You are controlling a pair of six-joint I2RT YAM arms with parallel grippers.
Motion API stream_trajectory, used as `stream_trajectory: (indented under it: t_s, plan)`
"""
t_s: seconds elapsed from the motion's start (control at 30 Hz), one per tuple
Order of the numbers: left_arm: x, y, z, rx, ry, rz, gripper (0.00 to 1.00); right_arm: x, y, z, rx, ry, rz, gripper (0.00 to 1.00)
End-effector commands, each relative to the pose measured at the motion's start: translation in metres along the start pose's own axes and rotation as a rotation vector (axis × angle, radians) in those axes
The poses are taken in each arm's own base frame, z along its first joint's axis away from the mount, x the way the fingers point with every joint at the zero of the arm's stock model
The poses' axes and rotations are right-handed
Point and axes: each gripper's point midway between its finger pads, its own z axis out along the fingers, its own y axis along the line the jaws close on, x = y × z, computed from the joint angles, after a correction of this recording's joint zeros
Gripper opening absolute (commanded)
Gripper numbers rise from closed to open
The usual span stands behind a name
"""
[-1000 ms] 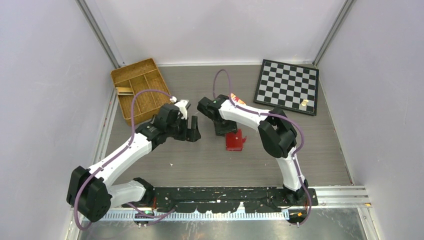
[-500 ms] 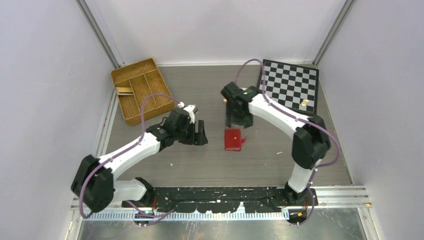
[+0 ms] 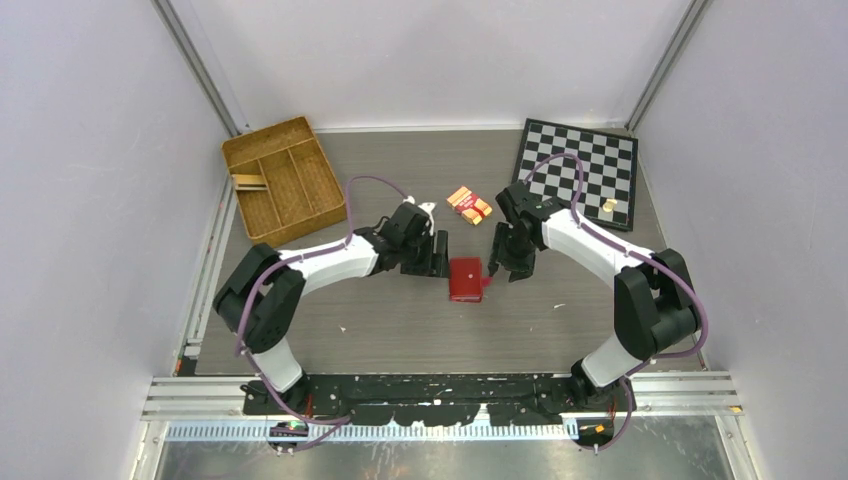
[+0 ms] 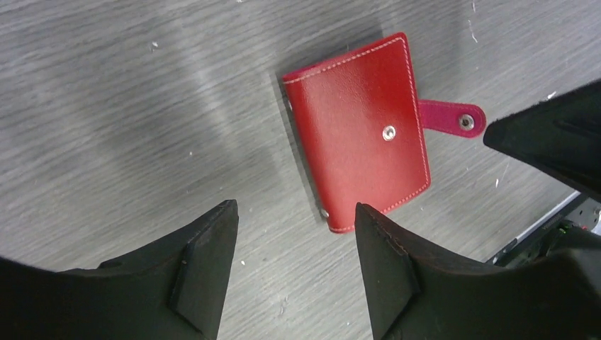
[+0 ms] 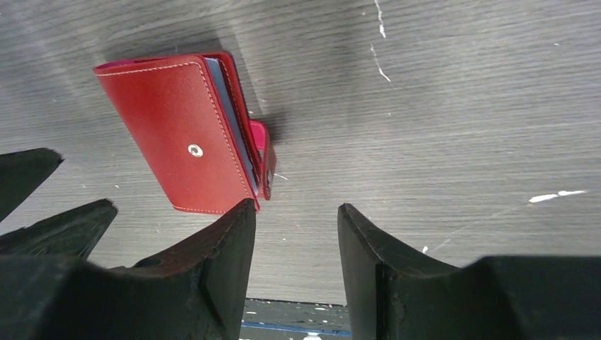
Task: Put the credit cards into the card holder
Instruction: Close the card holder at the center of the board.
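Your left gripper (image 3: pixel 433 264) hangs low over the grey wood-grain tabletop (image 3: pixel 400 320) with its two black fingers spread apart, clamped on nothing. Your right gripper (image 3: pixel 506 264) faces it from the other side, fingers likewise apart over bare table. Between the two lies the small dark-red leather-like card holder (image 3: pixel 465 279), flat on the table in the middle of the workspace, just beside each gripper; whether either fingertip touches it, you cannot tell.

From your left wrist view, the card holder (image 4: pixel 358 159) shows its stitched cover and metal snap, with the pink snap tab (image 4: pixel 453 118) sticking out unfastened toward the right gripper (image 4: pixel 553 134). Your right wrist view shows the bluish plastic sleeves (image 5: pixel 228 120) along its slightly open edge.

Farther back sit an orange-and-red banded pack (image 3: pixel 469 204), a brown wicker divided tray (image 3: pixel 285 180) and a black-and-white chessboard (image 3: pixel 575 172).
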Motion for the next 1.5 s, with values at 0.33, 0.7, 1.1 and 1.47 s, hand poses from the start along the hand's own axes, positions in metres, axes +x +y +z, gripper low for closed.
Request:
stream_trajectory:
  t_s: [0.33, 0.7, 1.1, 1.47]
  plan:
    - [-0.011, -0.013, 0.032, 0.013, 0.002, 0.039, 0.59, -0.010, 0.021, 0.001, -0.139, -0.033, 0.015, 0.32]
    - [-0.004, -0.012, 0.043, -0.006, 0.034, 0.062, 0.56, -0.008, 0.020, 0.010, -0.140, -0.021, 0.019, 0.19]
    - [0.005, -0.008, 0.053, -0.032, 0.063, 0.087, 0.49, -0.006, 0.016, 0.018, -0.127, -0.009, 0.013, 0.12]
    - [0.014, -0.004, 0.060, -0.061, 0.089, 0.113, 0.38, -0.006, 0.026, 0.017, -0.191, -0.008, -0.020, 0.01]
